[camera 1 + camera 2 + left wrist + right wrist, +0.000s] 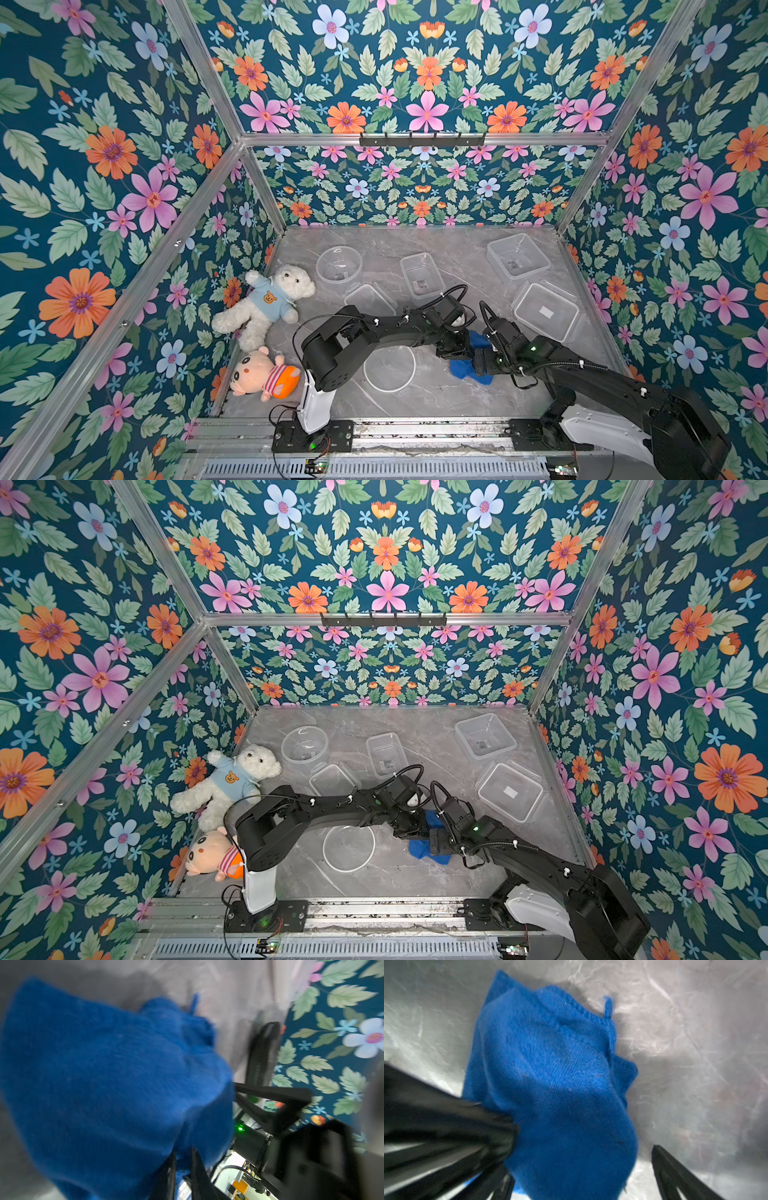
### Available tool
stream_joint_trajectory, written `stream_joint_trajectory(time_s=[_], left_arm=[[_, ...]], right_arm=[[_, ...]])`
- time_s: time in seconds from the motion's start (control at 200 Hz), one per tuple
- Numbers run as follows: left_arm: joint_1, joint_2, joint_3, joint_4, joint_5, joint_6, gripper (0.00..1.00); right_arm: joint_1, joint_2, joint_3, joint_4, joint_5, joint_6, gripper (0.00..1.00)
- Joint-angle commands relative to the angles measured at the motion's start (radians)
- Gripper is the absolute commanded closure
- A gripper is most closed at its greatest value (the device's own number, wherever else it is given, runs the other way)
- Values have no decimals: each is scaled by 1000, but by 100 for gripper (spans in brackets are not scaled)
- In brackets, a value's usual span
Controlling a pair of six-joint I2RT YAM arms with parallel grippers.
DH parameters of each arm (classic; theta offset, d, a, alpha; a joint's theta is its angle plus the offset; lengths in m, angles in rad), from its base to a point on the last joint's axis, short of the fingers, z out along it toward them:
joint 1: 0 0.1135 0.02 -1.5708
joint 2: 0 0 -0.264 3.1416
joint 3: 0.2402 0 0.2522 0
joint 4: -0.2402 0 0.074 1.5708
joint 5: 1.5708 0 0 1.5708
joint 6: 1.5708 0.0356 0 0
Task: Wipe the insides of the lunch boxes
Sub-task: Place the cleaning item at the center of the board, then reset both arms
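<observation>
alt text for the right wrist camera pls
A bunched blue cloth fills the middle of the frame against a grey marbled table, pinched at one side by the blurred black left gripper. The right gripper stands wide open, its fingers straddling the cloth.

I log a grey marble table. On it, at the far side, stand a round tub, a rectangular tub and a square tub. Nearer lie a rectangular lid, a square lid and a round lid. A teddy bear and a doll lie at the left edge. A blue cloth partly rests near the front.
</observation>
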Motion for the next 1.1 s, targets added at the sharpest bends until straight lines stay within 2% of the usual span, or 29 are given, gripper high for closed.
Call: stream_joint_trajectory(time_s=[0.0,0.21,0.345,0.365,0.415,0.44,0.475,0.57,0.59,0.605,0.675,0.74,0.81,0.88,0.955,1.03,1.065,1.095], left_arm=[[-3,51,1,-103,-12,39,83],[-3,97,-14,-80,-7,34,84],[2,66,19,-115,-30,72,82],[2,55,26,-115,-36,77,78],[10,21,49,-117,-47,96,56],[14,1,70,-123,-58,109,48],[22,-31,105,-138,-85,131,41],[50,-107,258,-244,-216,222,31],[58,-121,291,-267,-244,242,6],[64,-131,313,-282,-272,258,1],[99,-177,406,-329,-367,313,1],[144,-224,446,-323,-394,328,1],[203,-295,423,-254,-397,338,1],[271,-360,387,-220,-449,353,1],[322,-442,325,-196,-588,409,1],[341,-540,222,-109,-750,560,1],[343,-584,149,-34,-850,676,1],[343,-622,60,89,-912,812,1]], right_arm=[[-2,-42,25,-21,35,33,1],[-34,-186,138,-226,169,34,1],[-138,-305,254,-314,234,-18,1],[-156,-318,269,-311,238,-32,1],[-188,-340,294,-294,262,-59,1],[-201,-341,301,-272,265,-78,1],[-217,-334,313,-244,262,-104,1],[-233,-270,340,-162,218,-164,1],[-234,-254,343,-145,217,-171,1],[-234,-241,345,-133,220,-174,1],[-234,-186,337,-59,230,-202,1],[-233,-144,332,-8,277,-205,1],[-236,-105,323,42,337,-209,1],[-249,-82,310,99,382,-235,1],[-259,-76,252,264,402,-389,1],[-260,-75,147,509,399,-593,1],[-261,-74,67,673,380,-698,1],[-260,-70,5,796,405,-712,1]])
